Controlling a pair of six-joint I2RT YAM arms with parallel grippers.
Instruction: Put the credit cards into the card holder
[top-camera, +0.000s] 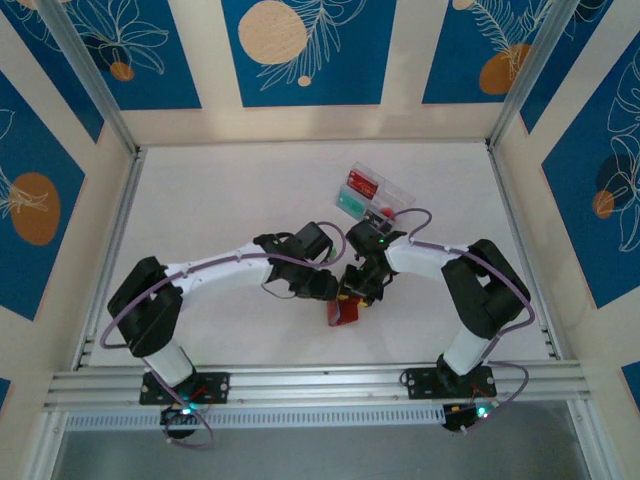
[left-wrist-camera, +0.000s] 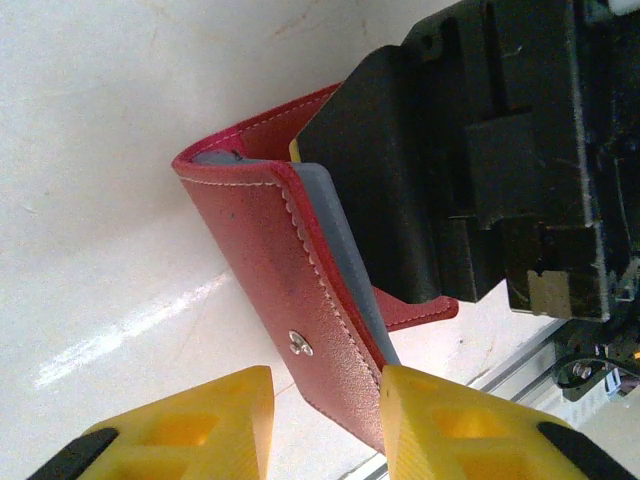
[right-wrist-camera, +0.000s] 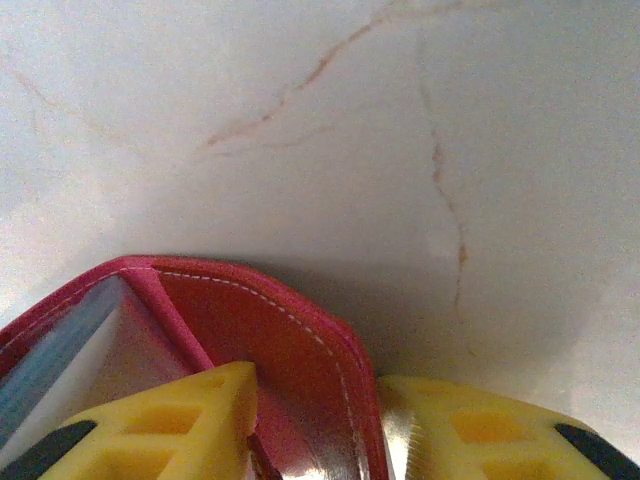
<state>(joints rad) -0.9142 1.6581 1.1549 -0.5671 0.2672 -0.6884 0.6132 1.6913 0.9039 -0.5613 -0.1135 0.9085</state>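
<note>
Top view: card holder (top-camera: 343, 314) partly covered by left gripper (top-camera: 330, 290) and right gripper (top-camera: 362, 290); much of it shows below them. Clear box (top-camera: 376, 195) beyond the right gripper: contents too small to count.

Left wrist view: far flap of the card holder hidden behind the right gripper's black body. Yellow sliver (left-wrist-camera: 293, 150) at that body's edge, too little showing to name. Near corner of the card holder runs behind the left gripper's finger.

Right wrist view: flap sits between the right gripper's fingers, contact cut off by the bottom edge; gripped or loose, cannot tell. Pocket (right-wrist-camera: 60, 345) left of the gripper blurred and cropped.
</note>
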